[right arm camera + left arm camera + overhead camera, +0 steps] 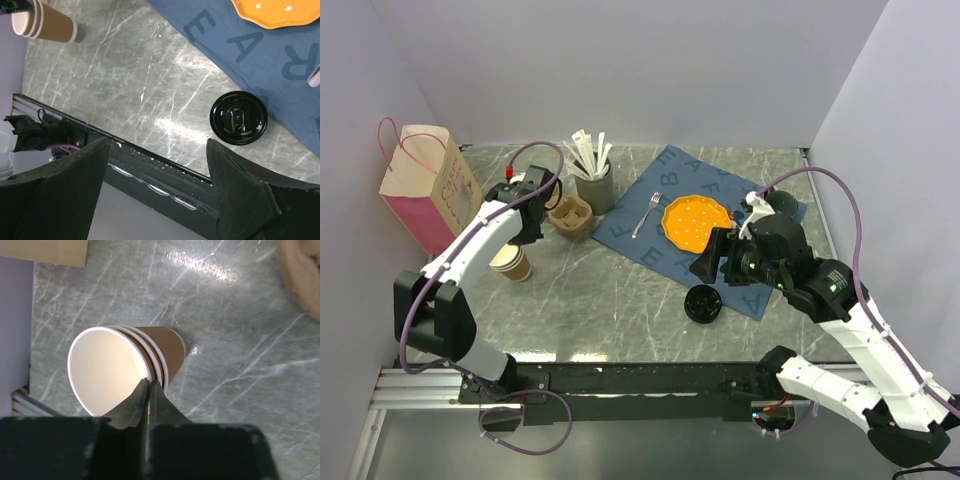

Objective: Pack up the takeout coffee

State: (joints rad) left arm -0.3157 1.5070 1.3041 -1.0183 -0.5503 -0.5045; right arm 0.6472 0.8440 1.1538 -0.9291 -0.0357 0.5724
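Observation:
No lidded kraft cup shows in any view; the takeout coffee is out of view. A stack of lidless kraft paper cups (510, 262) stands at the left and fills the left wrist view (107, 371). My left gripper (150, 382) is shut with its tips at the innermost cup's rim, which runs into the thin gap between the jaws. A separate flat black lid (703, 303) lies at the blue mat's front edge, also in the right wrist view (238, 118). My right gripper (157, 150) is wide open and empty, hovering well above the table near that lid.
A pink and kraft paper bag (425, 185) stands at the far left. A pulp cup carrier (570, 213) and a grey holder of stirrers (593, 180) sit at the back. The blue letter mat (650, 240) holds an orange plate (697, 220) and a fork (647, 213).

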